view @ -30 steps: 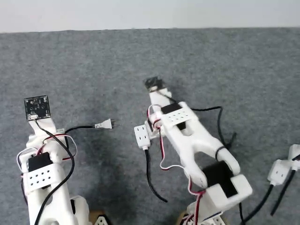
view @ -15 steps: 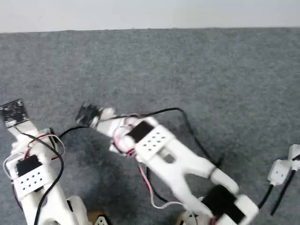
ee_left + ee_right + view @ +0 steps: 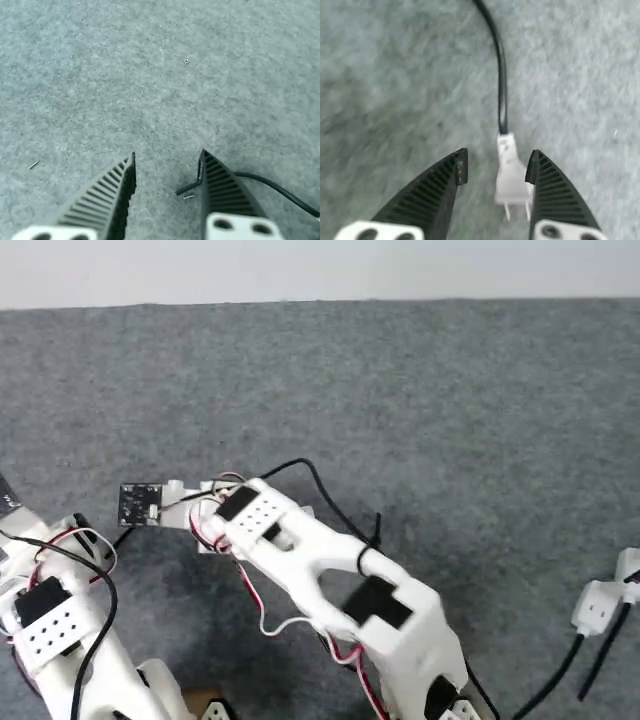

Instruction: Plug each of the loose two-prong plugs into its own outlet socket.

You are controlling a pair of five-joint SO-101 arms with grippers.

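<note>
L gripper (image 3: 167, 155): fingers spread over grey mat (image 3: 150, 75), holding nothing; black cable (image 3: 270, 185) just beside one finger. R gripper (image 3: 498, 151): fingers spread astride two-prong plug (image 3: 511, 175), prob. lined up to pinch it; cord (image 3: 501, 75) trails away. Far right: outlet socket (image 3: 598, 604), well apart from plug.

White flat two-prong plug (image 3: 512, 176) on a black cord (image 3: 501, 75): unplugged, lying flat on the grey carpet (image 3: 395, 75), both prongs bare, cord running straight off behind it. White outlet socket block (image 3: 597, 606) with black lead (image 3: 556, 672): far right of table, near front edge.
</note>
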